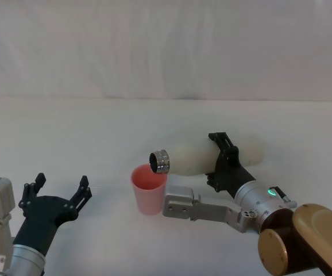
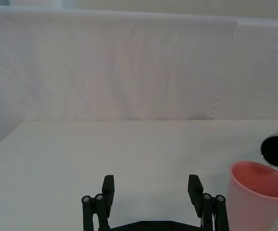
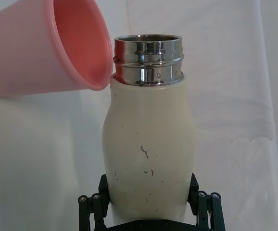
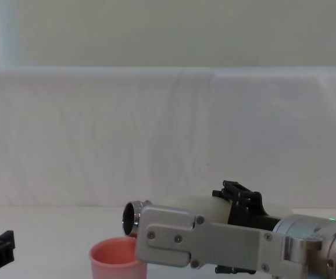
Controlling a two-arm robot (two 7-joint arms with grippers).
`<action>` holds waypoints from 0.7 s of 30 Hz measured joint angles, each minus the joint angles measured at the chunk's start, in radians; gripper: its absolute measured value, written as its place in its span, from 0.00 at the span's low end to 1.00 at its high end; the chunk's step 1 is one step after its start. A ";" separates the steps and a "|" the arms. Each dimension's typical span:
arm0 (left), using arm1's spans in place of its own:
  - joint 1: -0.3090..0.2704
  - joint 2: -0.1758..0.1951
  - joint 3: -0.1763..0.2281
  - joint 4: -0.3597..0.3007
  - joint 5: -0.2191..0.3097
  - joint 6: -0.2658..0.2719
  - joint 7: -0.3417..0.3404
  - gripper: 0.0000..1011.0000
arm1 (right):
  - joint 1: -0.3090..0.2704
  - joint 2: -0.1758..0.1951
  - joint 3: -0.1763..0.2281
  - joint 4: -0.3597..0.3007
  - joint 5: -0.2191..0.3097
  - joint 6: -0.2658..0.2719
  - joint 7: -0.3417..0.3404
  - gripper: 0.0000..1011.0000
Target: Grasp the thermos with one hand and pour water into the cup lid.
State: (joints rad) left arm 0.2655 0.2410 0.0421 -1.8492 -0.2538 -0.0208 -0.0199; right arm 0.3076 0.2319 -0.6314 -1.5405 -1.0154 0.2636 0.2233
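- The tall matte cylindrical thermos (image 3: 151,154) is showing cream-white, flecked with small dark specks, and its threaded steel neck (image 3: 148,60) is gleaming silver.
- The small round plastic cup lid (image 1: 149,188), at seven o'clock from that neck in the head view, is glowing salmon-pink.
- The flat table top (image 1: 97,132) is lying plain white.
- The draped backdrop cloth (image 4: 156,133) is hanging pale white.

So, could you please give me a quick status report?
Right claw shut on thermos, tipped over cup lid. Left claw open, idle. Nothing obstructing.

My cream thermos (image 1: 197,156) lies tipped sideways, steel mouth at nine o'clock over the upright pink cup lid (image 1: 149,188).
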 joint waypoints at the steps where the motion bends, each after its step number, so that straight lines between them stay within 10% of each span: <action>1: 0.000 0.000 0.000 0.000 0.000 0.000 0.000 0.99 | 0.000 0.001 0.000 -0.001 -0.001 0.000 0.001 0.95; 21: 0.000 0.000 0.000 0.000 0.000 0.000 0.000 0.99 | 0.012 0.009 -0.014 -0.006 -0.035 0.006 0.011 0.95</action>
State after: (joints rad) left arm 0.2655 0.2410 0.0421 -1.8492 -0.2538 -0.0208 -0.0199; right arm 0.3197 0.2410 -0.6453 -1.5462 -1.0504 0.2693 0.2346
